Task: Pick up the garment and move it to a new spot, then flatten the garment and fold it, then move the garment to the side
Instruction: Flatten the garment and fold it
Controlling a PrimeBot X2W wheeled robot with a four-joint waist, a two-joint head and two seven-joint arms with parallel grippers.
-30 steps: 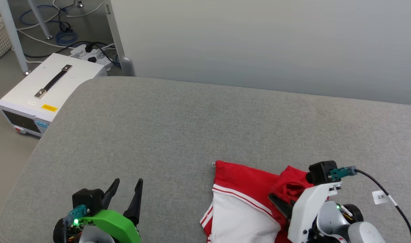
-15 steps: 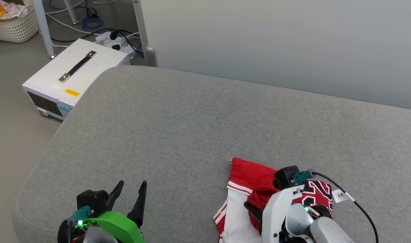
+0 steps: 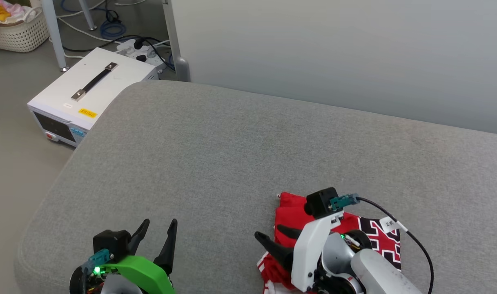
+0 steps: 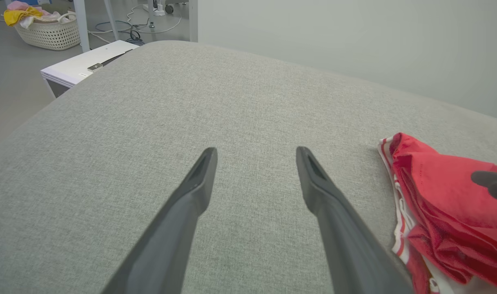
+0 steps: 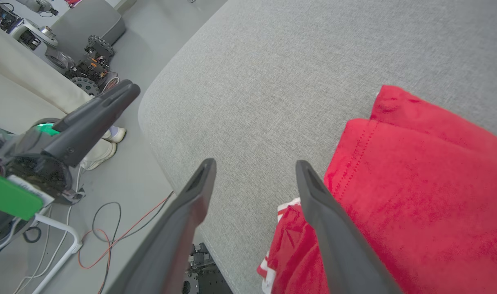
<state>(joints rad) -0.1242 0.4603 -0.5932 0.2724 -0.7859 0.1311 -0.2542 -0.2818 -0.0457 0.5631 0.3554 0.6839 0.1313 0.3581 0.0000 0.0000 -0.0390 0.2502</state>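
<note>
Because the garment (image 3: pixel 289 212) lies bunched at the near middle of the cushion (image 3: pixel 232 143) beneath the right gripper (image 3: pixel 269 232), its jaws released like those of the left gripper (image 3: pixel 159 222), a shallow pinch could drag it off.

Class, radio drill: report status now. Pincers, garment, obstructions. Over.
Left pincer open, idle. Right pincer open, empty, above garment. Garment bunched on grey cushion. No obstruction seen.

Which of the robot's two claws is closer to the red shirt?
The right. The right gripper stands open at the left edge of the shirt; the left gripper is off to its left, over the grey cushion.
</note>
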